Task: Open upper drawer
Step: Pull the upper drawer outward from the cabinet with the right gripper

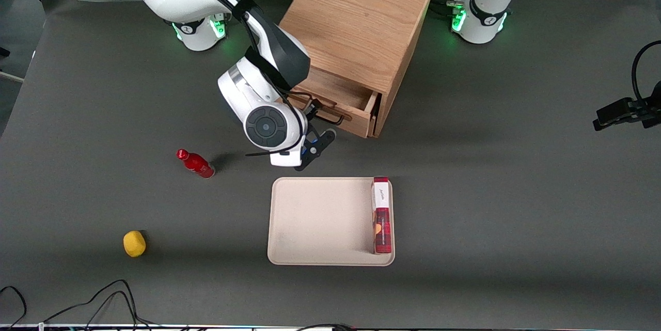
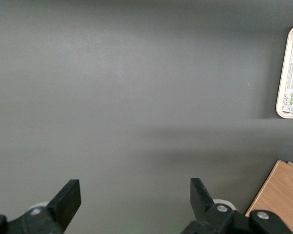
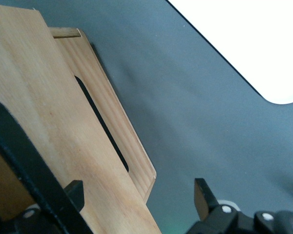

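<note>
Jaws stand wide apart, holding nothing: in the right wrist view the gripper (image 3: 139,195) shows two black fingers (image 3: 74,194) with mostly wood between them, and the black wire handle (image 3: 24,161) slants just beside one finger, not between the two. In the front view the gripper (image 1: 316,147) hangs at the middle of the frame, just in front of the oak cabinet (image 1: 356,16), slightly nearer the camera than the handle (image 1: 324,114).

That cabinet fills the upper centre of the frame, and the upper drawer (image 1: 335,97) juts partway out of its front, its shallow inside showing. I judge the opening part done. The wrist is probably kept low and close so the fingers can hook or clasp the bar again and draw it straight along its runners, toward the camera.

A cream tray (image 1: 310,217) lies in the lower centre, directly in the drawer's path, with a red carton (image 1: 382,215) along one edge. A red bottle (image 1: 196,164) rests toward the working arm's end.
</note>
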Controlling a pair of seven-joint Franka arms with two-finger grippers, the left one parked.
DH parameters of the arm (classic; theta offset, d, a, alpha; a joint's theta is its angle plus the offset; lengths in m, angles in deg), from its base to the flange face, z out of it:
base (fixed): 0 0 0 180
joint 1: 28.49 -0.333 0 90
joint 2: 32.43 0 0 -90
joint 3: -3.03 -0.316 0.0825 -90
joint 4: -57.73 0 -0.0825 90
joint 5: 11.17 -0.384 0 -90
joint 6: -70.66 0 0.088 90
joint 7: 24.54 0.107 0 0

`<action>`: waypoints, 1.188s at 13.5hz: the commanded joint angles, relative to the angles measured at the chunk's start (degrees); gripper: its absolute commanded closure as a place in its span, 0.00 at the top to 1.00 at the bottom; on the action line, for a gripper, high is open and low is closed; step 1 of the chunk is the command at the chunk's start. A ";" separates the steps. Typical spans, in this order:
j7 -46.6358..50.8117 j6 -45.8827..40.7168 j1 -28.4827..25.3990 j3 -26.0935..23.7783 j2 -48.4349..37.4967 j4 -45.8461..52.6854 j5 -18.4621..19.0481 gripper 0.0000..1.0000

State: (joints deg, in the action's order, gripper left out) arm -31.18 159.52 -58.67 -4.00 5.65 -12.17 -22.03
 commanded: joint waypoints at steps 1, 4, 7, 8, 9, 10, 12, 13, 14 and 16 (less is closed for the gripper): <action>-3.98 -0.79 0.91 0.18 1.11 1.44 1.81 1.00; -6.36 -0.70 0.91 0.09 1.11 1.53 3.04 1.00; -7.94 -0.53 0.91 0.18 1.11 2.05 3.30 1.00; -8.03 -0.01 0.91 0.09 1.11 1.97 3.31 1.00; -8.04 0.69 0.91 0.18 1.11 1.97 3.31 1.00; -8.04 1.40 0.91 0.09 1.11 2.06 3.31 1.00; -7.95 3.42 0.91 0.09 1.11 2.14 3.22 1.00; -7.86 4.04 0.91 0.09 1.20 2.14 3.22 1.00; -7.86 4.82 0.91 0.09 1.55 2.32 3.22 1.00; -7.86 5.45 1.00 0.18 2.16 3.28 3.31 1.00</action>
State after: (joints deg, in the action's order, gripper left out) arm -37.89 163.91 -57.71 -3.94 5.96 -11.29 -19.60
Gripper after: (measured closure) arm 0.000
